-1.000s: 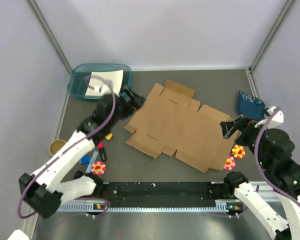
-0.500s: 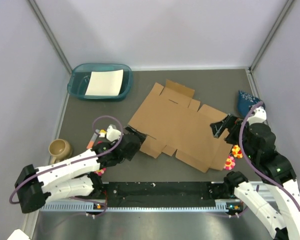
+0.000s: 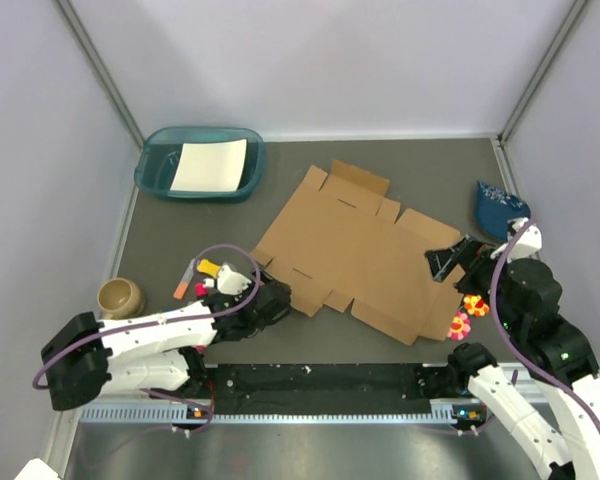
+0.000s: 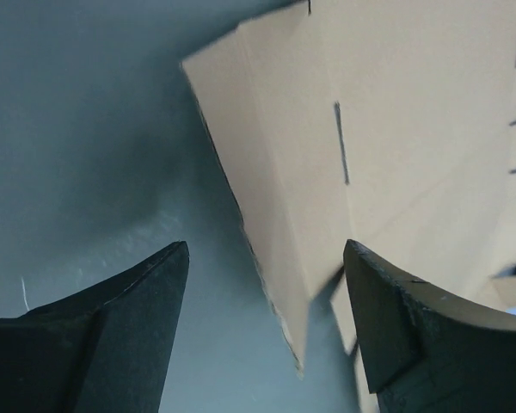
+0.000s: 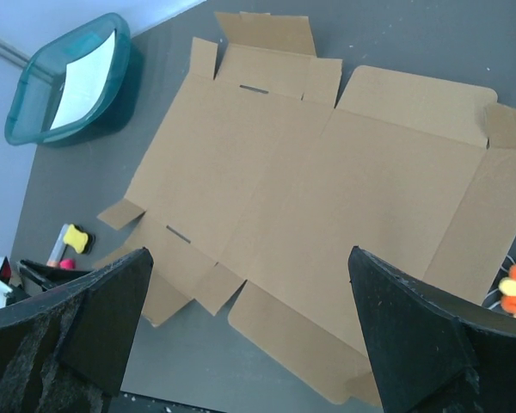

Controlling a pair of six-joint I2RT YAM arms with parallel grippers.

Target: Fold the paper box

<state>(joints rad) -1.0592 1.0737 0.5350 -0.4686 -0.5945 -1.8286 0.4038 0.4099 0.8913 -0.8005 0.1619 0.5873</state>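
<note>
The left tool (image 3: pixel 276 298) (image 4: pixel 267 249) stands wide open and holds nothing; the pointed corner of the near-left flap of the paper box (image 3: pixel 360 248) (image 4: pixel 396 129) lies between its fingers, though whether either finger touches the card I cannot tell. The right tool (image 3: pixel 447 259) (image 5: pixel 249 255) is also spread wide and empty, hanging over the box's right end. The box lies flat and unfolded from the middle of the surface (image 3: pixel 180 225) toward its right edge. A second ago the left arm was raised high above the box; since then it has swung down to the flap. One box, one teal tray (image 3: pixel 150 176) holding one white sheet (image 3: pixel 210 165), one mug (image 3: pixel 119 296), three flower toys (image 3: pixel 475 303).
</note>
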